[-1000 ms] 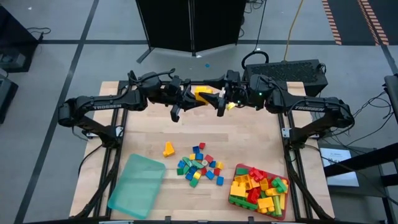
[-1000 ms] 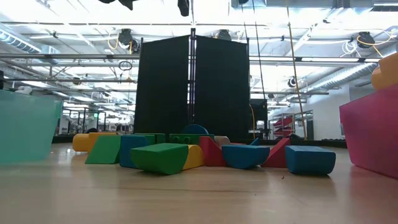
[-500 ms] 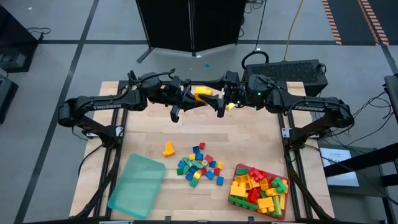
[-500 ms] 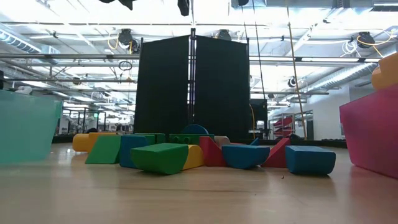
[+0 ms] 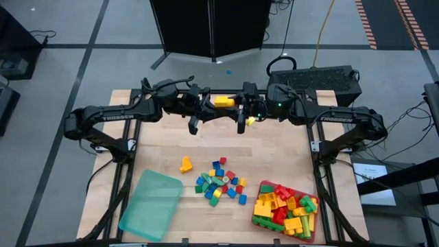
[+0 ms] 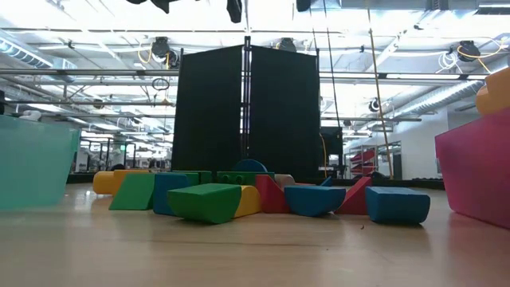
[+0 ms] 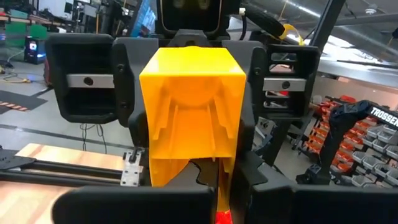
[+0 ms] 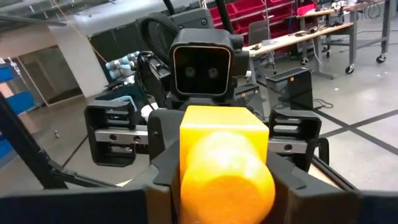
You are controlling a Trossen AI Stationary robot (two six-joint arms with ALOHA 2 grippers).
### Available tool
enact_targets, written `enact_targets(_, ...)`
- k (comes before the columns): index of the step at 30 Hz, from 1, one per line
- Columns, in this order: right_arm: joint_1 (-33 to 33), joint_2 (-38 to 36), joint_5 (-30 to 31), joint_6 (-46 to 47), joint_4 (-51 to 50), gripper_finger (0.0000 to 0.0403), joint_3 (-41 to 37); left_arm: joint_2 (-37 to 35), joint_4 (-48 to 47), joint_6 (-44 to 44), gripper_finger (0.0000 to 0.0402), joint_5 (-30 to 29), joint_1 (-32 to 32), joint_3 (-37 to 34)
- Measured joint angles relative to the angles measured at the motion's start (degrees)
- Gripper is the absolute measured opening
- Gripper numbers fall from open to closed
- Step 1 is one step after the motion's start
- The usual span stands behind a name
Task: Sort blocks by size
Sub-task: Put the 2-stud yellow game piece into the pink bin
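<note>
Both grippers meet mid-air over the far part of the bench, facing each other with one yellow block (image 5: 223,101) between them. Left gripper (image 5: 208,108) jaws are clamped shut on the yellow block; in the left wrist view the block (image 7: 191,112) fills the centre, hollow underside toward the camera, the other arm's gripper right behind it. Right gripper (image 5: 240,110) jaws sit on either side of the same block, narrowed in against its flanks; the right wrist view shows the block (image 8: 222,158) with a rounded end facing the camera, dark fingers (image 8: 163,155) flush to its sides. So the block is gripped from both ends, off the bench surface.

Left arm (image 5: 110,115) reaches in from the left, right arm (image 5: 336,116) from the right, both roughly level.

Nearer the front, on the wooden bench (image 5: 274,147): a loose pile of small blocks (image 5: 219,182) in red, blue, green and yellow at centre, one yellow piece (image 5: 186,165) apart to its left. Teal tray (image 5: 151,204) at front left, looks bare. Red tray (image 5: 260,186) at front right, heaped with larger blocks (image 5: 287,209), mostly yellow, red, green.

Low view: the pile seen level (image 6: 263,195), teal tray wall (image 6: 36,159) at left, red tray wall (image 6: 478,175) at right, black screen (image 6: 247,108) behind.
</note>
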Motion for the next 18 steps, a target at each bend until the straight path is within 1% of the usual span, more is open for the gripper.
enact_targets(8, 0.04, -0.17, 0.21, -0.42, 1.96, 0.0118, 0.0, -0.09, 0.37, 0.0, 0.001, 0.02, 0.0, 0.11)
enact_targets(12, 0.04, -0.17, 0.18, -0.71, 0.92, 0.0118, 1.06, -0.09, 0.66, 0.66, 0.0015, -0.07, 0.0, 0.15)
enact_targets(15, 0.04, -0.17, 0.14, -0.85, 0.74, 0.0118, 1.07, -0.09, 0.52, 3.97, 0.0038, 0.77, 0.0, 0.15)
enact_targets(18, 0.07, -0.17, 0.01, -0.83, 0.73, 0.0118, 1.09, -0.09, 0.48, 4.48, 0.0081, 2.56, 0.07, 0.15)
